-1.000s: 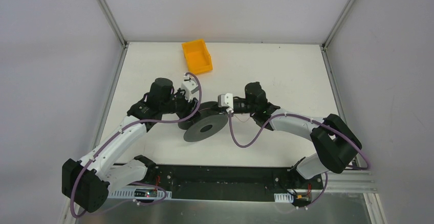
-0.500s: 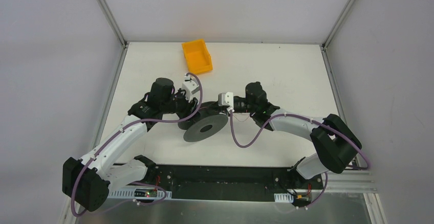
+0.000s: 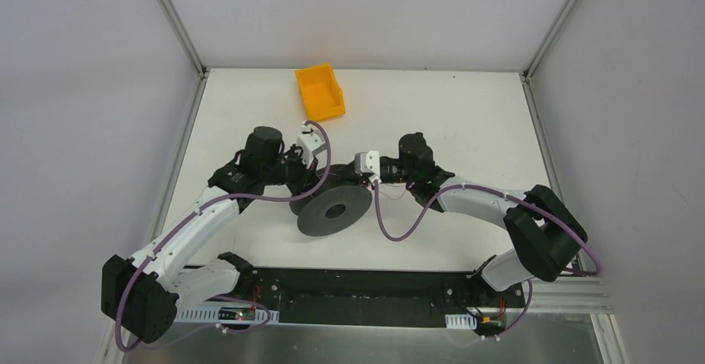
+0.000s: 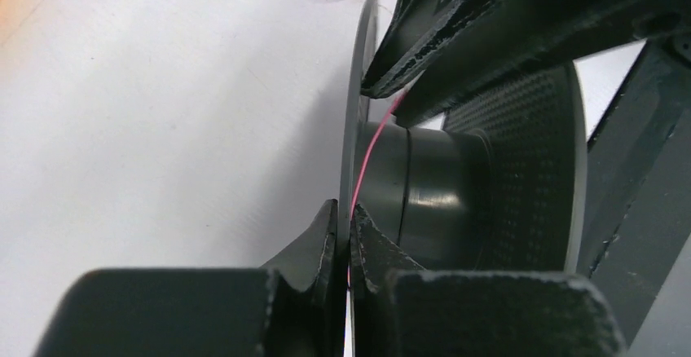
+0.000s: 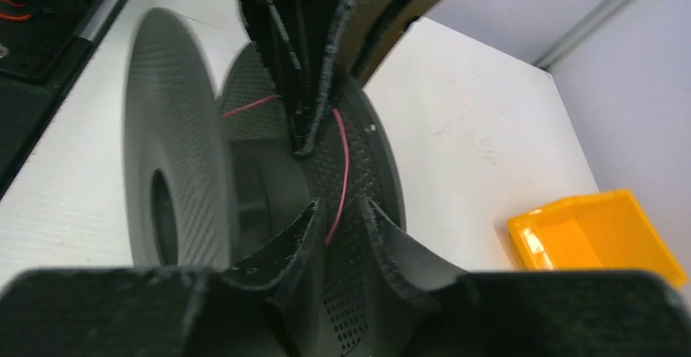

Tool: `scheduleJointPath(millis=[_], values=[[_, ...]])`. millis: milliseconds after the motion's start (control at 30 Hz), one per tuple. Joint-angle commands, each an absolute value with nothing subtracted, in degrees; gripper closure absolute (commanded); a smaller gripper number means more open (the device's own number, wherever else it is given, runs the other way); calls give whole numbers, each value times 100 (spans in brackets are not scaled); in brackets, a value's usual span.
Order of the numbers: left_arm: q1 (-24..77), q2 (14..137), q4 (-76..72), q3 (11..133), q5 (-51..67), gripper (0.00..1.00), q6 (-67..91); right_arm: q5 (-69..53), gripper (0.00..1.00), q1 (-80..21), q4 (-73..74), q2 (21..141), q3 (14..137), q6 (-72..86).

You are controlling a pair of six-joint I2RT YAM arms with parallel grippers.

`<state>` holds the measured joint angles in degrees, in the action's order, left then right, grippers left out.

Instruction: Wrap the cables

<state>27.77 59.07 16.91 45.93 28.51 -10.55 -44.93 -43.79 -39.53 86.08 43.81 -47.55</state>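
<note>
Bright, even overhead light; wrist views blur up close.

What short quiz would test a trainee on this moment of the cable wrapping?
1. True or false: the orange bin stands at the near edge of the table, beside the arm bases.
2. What is the left gripper clamped on? A. the rim of the black spool B. the bin C. nothing
3. What colour is the thin wire that passes between the fingers of the right gripper?

Key: 1. False, it stands at the far side. 2. A. 3. Red.
</note>
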Motion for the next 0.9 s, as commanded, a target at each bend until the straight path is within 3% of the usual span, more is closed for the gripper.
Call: scheduleJointPath(millis=[0,233,400,633,867], values=[[2786,5941,1666,4661,2809,100,-963,-4378,67,-4442,-4067,8445,4366,-4521],[2672,5772,2184,4949,2306,100,-949,-3544,55,-4386,-4074,7534,3925,-3103],[2243,5539,2504,5337,2569,100,-525,-2428,51,-4388,-4049,6744,3439,-2442],[1878,5178,2790,5693,3203,100,-338,-2102,50,-4377,-4069,6108,2678,-2726],[1705,4989,3418,6259,3217,100,-129,-2025,49,-4381,-4432,6466,2340,-3286]])
